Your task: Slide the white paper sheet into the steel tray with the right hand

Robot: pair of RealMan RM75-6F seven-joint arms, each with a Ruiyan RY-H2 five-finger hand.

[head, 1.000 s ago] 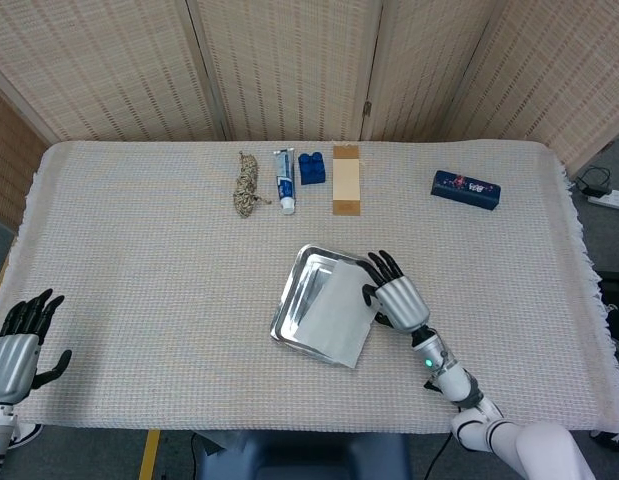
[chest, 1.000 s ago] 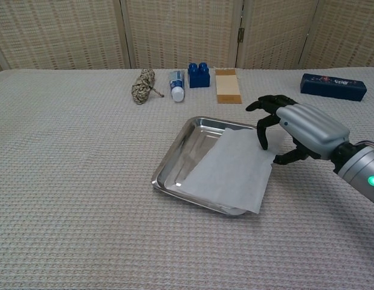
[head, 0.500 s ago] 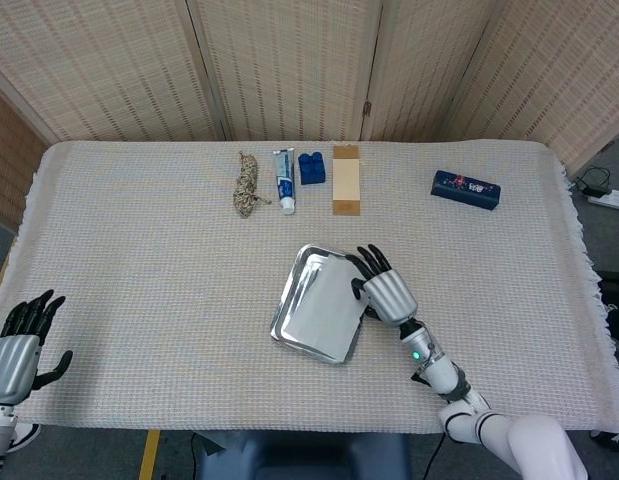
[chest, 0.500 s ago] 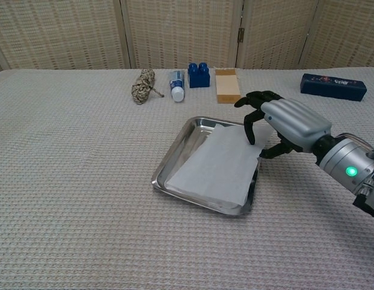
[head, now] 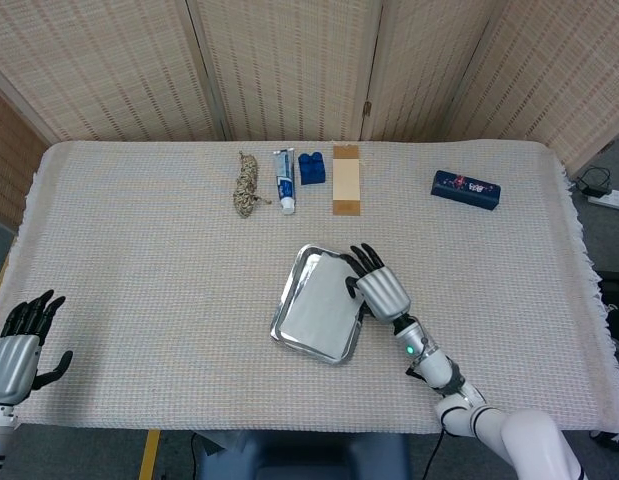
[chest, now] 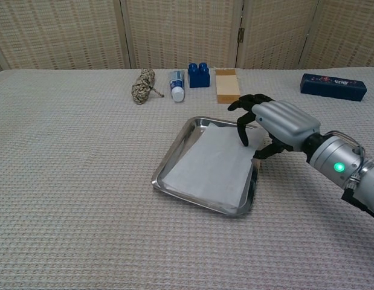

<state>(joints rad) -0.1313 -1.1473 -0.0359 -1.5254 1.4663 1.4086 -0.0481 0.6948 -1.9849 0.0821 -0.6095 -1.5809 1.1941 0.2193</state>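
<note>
White paper [chest: 209, 168] had gone further in over the last second: where its near corner had hung out past the rim toward the right hand, it now lay almost wholly within the steel tray [chest: 170, 158], so the slide looked as good as finished, with perhaps a last nudge left to settle the edge by the hand. The sheet lay flat just beyond and to the left of the right hand [chest: 269, 124], whose dark fingertips [chest: 243, 138] pressed down on its nearest corner, the fingers spread and bent rather than closed round anything; it gripped nothing. Beyond the hand's fingertips, close together, a tan block [head: 346, 179] and a blue brick [head: 311, 166] lay in a row. Far across the table the left hand [head: 17, 347] rested spread and empty.
</note>
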